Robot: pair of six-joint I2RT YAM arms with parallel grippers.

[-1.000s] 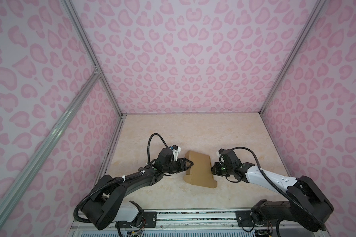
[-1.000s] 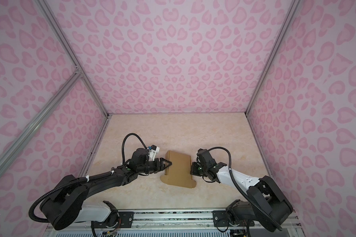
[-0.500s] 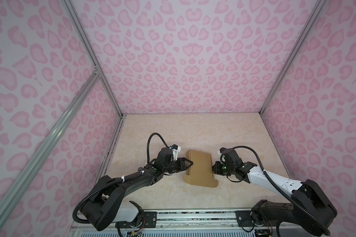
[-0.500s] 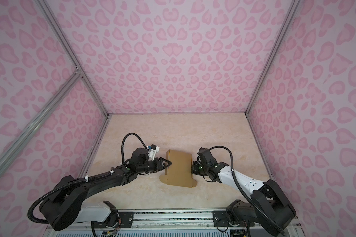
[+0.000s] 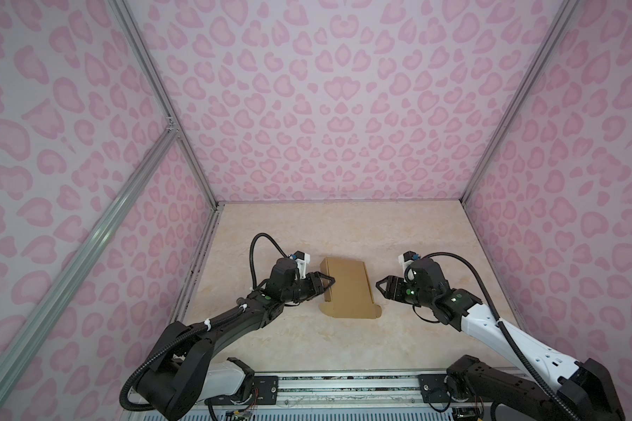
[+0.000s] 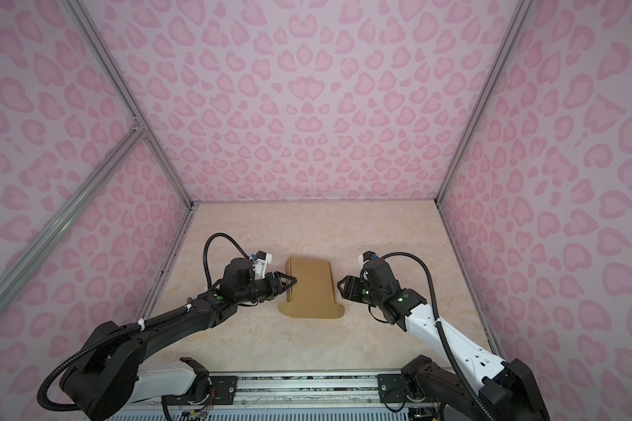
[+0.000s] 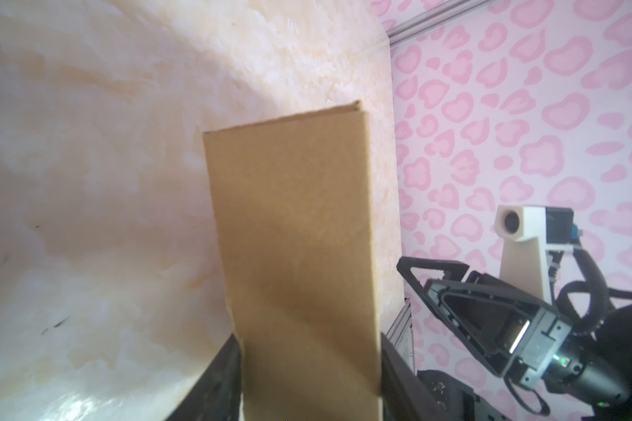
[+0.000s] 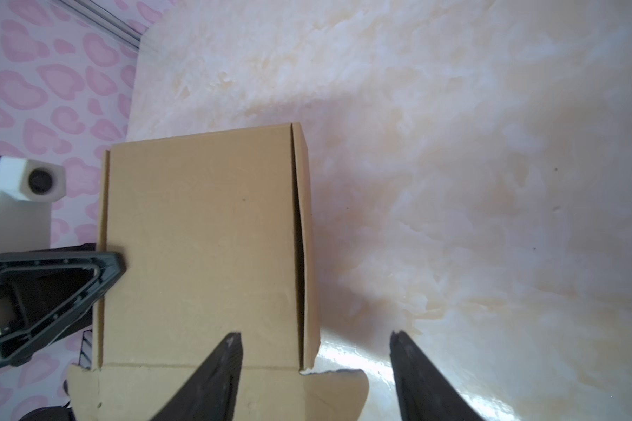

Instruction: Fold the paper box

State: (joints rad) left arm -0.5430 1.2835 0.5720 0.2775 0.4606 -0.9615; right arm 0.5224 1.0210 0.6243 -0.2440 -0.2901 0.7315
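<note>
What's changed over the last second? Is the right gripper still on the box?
No. The right gripper has opened and backed off to the right, away from the paper box's right edge; a strip of bare table now shows between them. The left gripper stays closed over the box's left edge, one finger on top, and the box has moved a little toward the back and left with it.
</note>
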